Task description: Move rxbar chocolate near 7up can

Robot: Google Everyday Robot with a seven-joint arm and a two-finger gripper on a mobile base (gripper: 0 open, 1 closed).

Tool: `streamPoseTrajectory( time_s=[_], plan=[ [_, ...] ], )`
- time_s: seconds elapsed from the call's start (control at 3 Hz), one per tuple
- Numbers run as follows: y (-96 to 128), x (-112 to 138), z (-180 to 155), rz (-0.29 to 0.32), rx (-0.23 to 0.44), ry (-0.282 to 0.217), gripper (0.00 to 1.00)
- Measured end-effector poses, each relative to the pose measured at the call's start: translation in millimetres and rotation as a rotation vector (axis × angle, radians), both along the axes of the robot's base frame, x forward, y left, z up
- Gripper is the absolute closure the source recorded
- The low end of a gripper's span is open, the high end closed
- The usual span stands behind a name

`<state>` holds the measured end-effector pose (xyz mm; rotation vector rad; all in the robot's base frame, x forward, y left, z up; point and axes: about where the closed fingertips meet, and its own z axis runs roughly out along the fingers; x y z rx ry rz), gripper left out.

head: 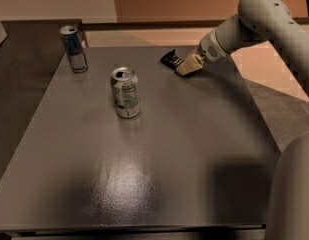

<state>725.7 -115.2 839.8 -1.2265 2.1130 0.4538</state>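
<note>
Step in hand, as I judge it: getting hold of the snack bar [170, 59]. The bar lies flat at the far side of the table [194, 149], right of centre and well apart from the green-and-white can [125, 91]. The gripper [189, 64] is low at the bar's right end, touching it or just beside it. I cannot tell whether it is spread, pressed together or pinching the bar. The arm [254, 19] reaches in from the upper right.

To do it well:
- The bar is thin and flat, so go low to the table and take it by its near end or across the narrow side.
- A slippery wrapper may slide away instead of lifting. Check the hold before carrying.
- Carry it left and toward the camera, and set it down just beside the can. Stop short so the can is not knocked over.

Containers:
- The green-and-white can stands upright, left of centre. Its contents are not visible.
- The blue can [74, 49] stands upright at the far left corner. Its contents are not visible either.
</note>
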Motion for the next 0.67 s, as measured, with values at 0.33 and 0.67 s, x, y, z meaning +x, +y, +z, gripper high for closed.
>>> streamPoseTrajectory(
  time_s=[0.33,0.67],
  plan=[
    [-3.8,-1.5,-2.8,-0.004,-0.006,0.005,0.88],
    [-7.0,-5.2,4.9,-0.007,-0.008,-0.014,1.00]
  ],
)
